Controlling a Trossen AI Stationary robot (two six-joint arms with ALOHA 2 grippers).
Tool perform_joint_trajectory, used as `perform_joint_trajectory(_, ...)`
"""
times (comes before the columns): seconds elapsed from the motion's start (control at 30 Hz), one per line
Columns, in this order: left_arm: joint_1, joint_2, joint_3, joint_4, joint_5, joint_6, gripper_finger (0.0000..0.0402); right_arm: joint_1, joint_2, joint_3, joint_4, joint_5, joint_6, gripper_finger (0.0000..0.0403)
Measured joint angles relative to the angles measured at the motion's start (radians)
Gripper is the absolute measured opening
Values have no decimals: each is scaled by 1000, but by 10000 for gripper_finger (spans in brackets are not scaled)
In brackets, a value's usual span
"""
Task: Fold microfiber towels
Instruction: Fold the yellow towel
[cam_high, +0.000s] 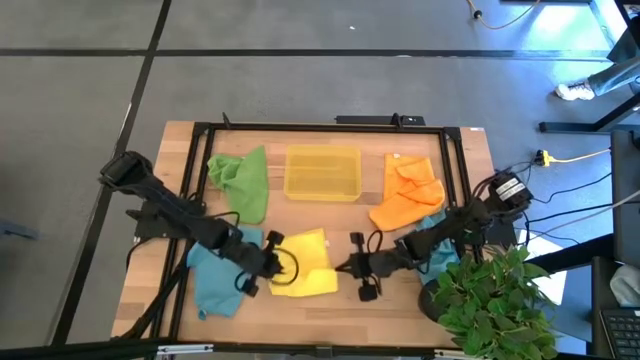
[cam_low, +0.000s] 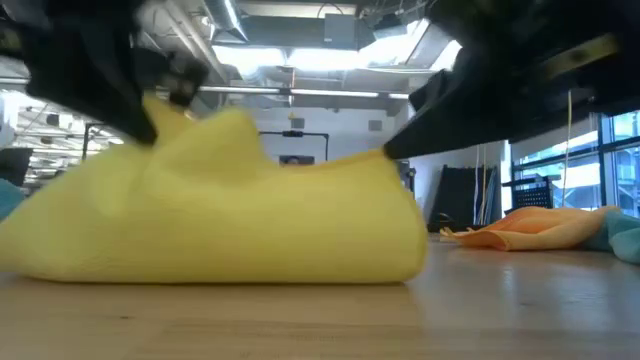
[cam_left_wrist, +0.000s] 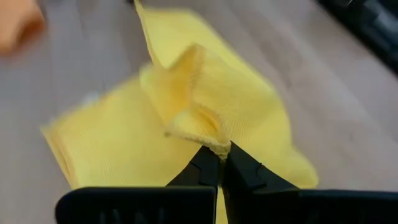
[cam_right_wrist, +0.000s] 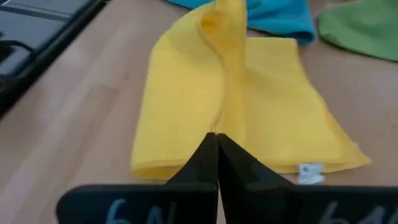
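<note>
The yellow towel (cam_high: 308, 265) lies folded near the table's front middle, with a ridge raised across it. My left gripper (cam_high: 272, 262) is shut on its left side and my right gripper (cam_high: 345, 266) on its right side. A green towel (cam_high: 242, 180) lies crumpled at the far left and an orange towel (cam_high: 405, 195) at the far right. One teal towel (cam_high: 213, 282) lies under my left arm. The other teal towel (cam_high: 437, 228) lies partly hidden under my right arm. My left gripper pinches a raised bit of the yellow towel's edge (cam_left_wrist: 211, 142) between its two fingertips, coming from the table's left. That part stands up in a peak (cam_low: 228, 125); the rest lies on the table. My right gripper pinches the towel's right edge (cam_right_wrist: 219, 129) at its middle, coming low from the table's right. A ridge of cloth (cam_right_wrist: 231, 68) runs from the fingers across the towel, whose flat parts lie on the table.
A translucent yellow plastic tray (cam_high: 322, 172) stands at the far middle. A black frame (cam_high: 200, 150) runs around the work area. A potted plant (cam_high: 495, 300) stands at the front right corner, close to my right arm.
</note>
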Motion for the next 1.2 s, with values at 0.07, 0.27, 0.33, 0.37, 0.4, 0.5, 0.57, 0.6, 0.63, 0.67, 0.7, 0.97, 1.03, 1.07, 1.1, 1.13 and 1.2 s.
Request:
perform_joint_trajectory(0.07,22,0,-24,9,30,-29,0,-19,0,0,1,-13,-1,0)
perform_joint_trajectory(0.27,31,0,-74,15,22,-53,0,-86,1,0,21,-24,-2,0)
perform_joint_trajectory(0.33,30,0,-78,7,0,-73,0,-115,13,0,18,-19,17,0)
perform_joint_trajectory(0.37,31,0,-80,-3,-16,-78,0,-127,20,-1,11,-19,23,0)
perform_joint_trajectory(0.4,31,0,-81,-21,-35,-88,0,-138,32,-1,11,-22,35,0)
perform_joint_trajectory(0.5,31,0,-83,-94,-74,-130,0,-174,65,-1,0,-44,66,0)
perform_joint_trajectory(0.57,31,0,-83,-135,-80,-159,0,-195,93,-1,8,-48,74,0)
perform_joint_trajectory(0.6,31,0,-83,-145,-81,-175,0,-204,107,-1,7,-47,76,0)
perform_joint_trajectory(0.63,31,0,-83,-148,-81,-181,0,-210,118,-1,11,-47,77,0)
perform_joint_trajectory(0.67,29,0,-83,-146,-81,-183,0,-217,128,-2,22,-48,80,0)
perform_joint_trajectory(0.7,25,0,-83,-145,-82,-183,0,-222,136,-2,33,-48,82,0)
perform_joint_trajectory(0.97,-2,0,-83,-132,-98,-209,0,-215,151,-2,116,2,42,0)
perform_joint_trajectory(1.03,-22,0,-83,-107,-88,-217,0,-209,151,-1,161,2,26,0)
perform_joint_trajectory(1.07,-37,0,-75,-93,-74,-213,0,-205,151,-1,181,2,17,0)
perform_joint_trajectory(1.1,-57,0,-61,-81,-68,-202,0,-201,151,-1,202,3,5,0)
perform_joint_trajectory(1.13,-77,0,-44,-75,-83,-193,0,-198,151,-1,226,4,-8,0)
perform_joint_trajectory(1.2,-111,0,-20,-103,-155,-176,0,-197,151,0,265,4,-21,0)
